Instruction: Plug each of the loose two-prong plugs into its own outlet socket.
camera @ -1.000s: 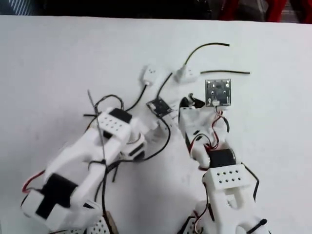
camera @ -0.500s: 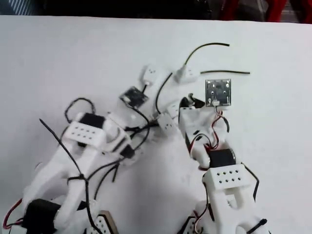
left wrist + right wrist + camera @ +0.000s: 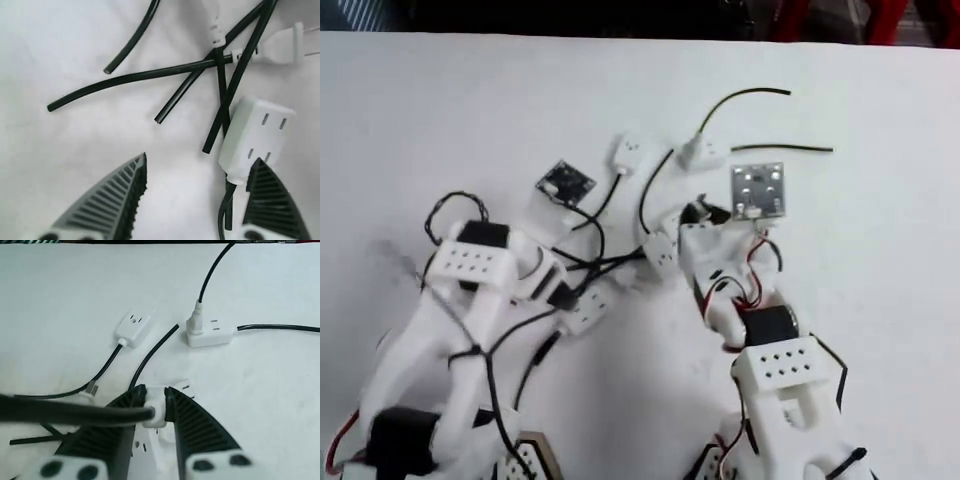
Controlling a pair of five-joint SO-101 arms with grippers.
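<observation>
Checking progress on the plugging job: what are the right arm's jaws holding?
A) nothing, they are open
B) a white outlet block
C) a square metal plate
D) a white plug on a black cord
D: in the right wrist view the right gripper has its jaws shut on a white plug, and the plug's black cord runs off sideways.

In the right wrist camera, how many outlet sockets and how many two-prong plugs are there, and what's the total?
White plastic outlet sockets: 4 (one by itself, one occupied, two beneath the right end effector, at)
White two-prong plugs on black cords: 3 (one plugged in, one gripped, one loose)
Total: 7
</observation>
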